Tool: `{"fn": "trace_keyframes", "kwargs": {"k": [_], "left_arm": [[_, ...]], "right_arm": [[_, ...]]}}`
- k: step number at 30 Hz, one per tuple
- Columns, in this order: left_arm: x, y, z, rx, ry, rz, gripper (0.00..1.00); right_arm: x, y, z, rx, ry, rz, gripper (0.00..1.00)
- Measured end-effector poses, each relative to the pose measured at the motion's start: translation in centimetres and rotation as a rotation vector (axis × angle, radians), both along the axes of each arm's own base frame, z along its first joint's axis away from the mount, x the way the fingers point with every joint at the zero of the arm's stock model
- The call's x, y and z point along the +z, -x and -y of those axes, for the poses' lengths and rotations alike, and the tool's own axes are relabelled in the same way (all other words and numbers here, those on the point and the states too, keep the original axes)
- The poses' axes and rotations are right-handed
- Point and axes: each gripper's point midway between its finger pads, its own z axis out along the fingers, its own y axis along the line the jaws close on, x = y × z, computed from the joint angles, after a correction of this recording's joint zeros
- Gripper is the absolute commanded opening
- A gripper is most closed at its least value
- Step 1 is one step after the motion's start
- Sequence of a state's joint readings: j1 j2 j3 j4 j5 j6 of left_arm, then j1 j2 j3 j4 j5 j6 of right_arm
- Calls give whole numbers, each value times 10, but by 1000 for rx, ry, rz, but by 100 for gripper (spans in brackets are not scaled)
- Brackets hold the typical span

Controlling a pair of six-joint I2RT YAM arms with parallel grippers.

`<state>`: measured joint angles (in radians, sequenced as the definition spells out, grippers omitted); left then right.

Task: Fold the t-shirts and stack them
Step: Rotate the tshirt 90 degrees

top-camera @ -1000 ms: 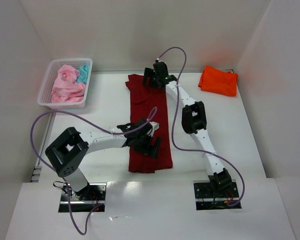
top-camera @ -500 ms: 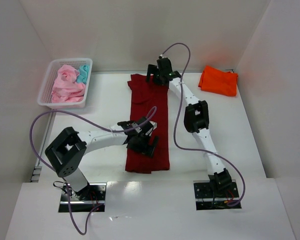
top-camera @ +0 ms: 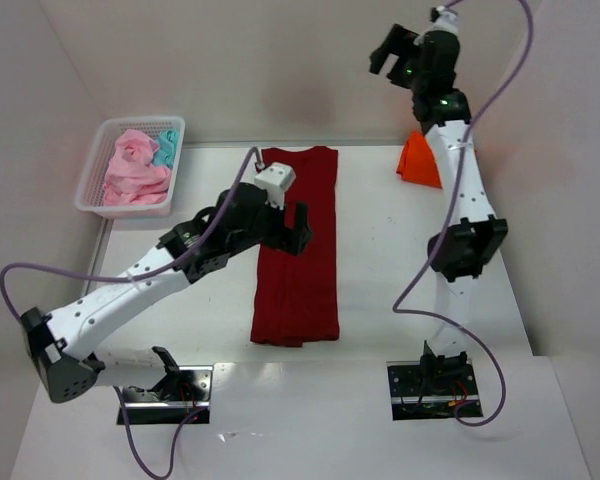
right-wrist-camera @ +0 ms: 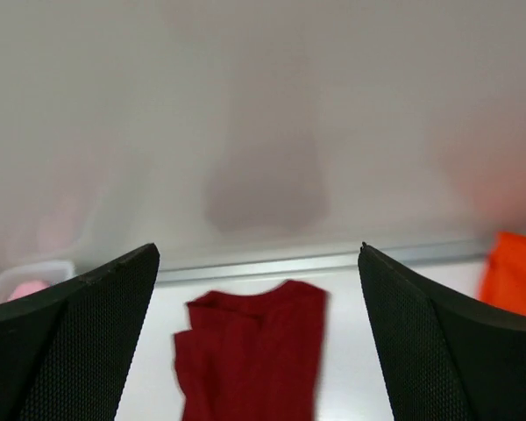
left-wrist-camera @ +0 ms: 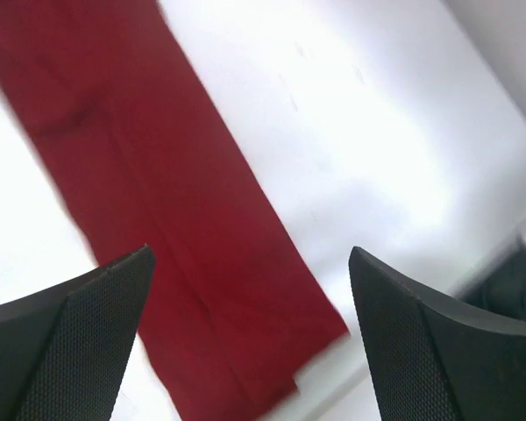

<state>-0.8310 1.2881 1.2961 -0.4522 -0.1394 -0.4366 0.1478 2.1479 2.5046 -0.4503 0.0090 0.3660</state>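
Note:
A dark red t-shirt (top-camera: 298,270) lies on the table as a long narrow strip, folded lengthwise, its collar at the far end. My left gripper (top-camera: 285,235) hovers open above its middle with nothing in it; the left wrist view looks down on the red cloth (left-wrist-camera: 158,219) between the fingers (left-wrist-camera: 70,342). My right gripper (top-camera: 385,55) is raised high by the back wall, open and empty, and looks down on the red collar end (right-wrist-camera: 254,351). An orange t-shirt (top-camera: 418,162) lies at the far right, partly hidden by the right arm. Pink t-shirts (top-camera: 132,165) and a teal one (top-camera: 165,150) fill the basket.
The white mesh basket (top-camera: 92,200) stands at the far left by the side wall. White walls close in the table at the back and on both sides. The orange shirt's edge (right-wrist-camera: 513,276) and the basket's corner (right-wrist-camera: 26,285) show in the right wrist view.
Both arms have lifted off the red shirt. The left gripper rose and moved farther back; the right arm swung high up toward the back wall. The shirt's far end now lies flatter.

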Motion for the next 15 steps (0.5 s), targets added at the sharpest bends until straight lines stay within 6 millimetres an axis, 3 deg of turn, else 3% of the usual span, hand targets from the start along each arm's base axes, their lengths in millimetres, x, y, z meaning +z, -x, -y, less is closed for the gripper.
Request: {"fn": "trace_keyframes", "kwargs": {"k": [1, 3, 6, 9, 12, 15], "left_arm": [[12, -6, -7, 24, 12, 58, 99], [30, -18, -19, 81, 14, 147, 99], [36, -36, -31, 149, -39, 223, 99], [21, -48, -37, 188, -117, 224, 99], [9, -53, -38, 203, -145, 215, 99], [9, -55, -41, 214, -140, 218, 99]], "right_arm": [[-2, 4, 21, -32, -4, -7, 100], [-24, 8, 66, -100, -14, -51, 100], [-105, 9, 134, -207, -43, -196, 100], [-204, 19, 185, -298, -77, -393, 100], [-265, 24, 202, -333, -88, -522, 100], [-292, 25, 199, -352, -80, -580, 100]]}}
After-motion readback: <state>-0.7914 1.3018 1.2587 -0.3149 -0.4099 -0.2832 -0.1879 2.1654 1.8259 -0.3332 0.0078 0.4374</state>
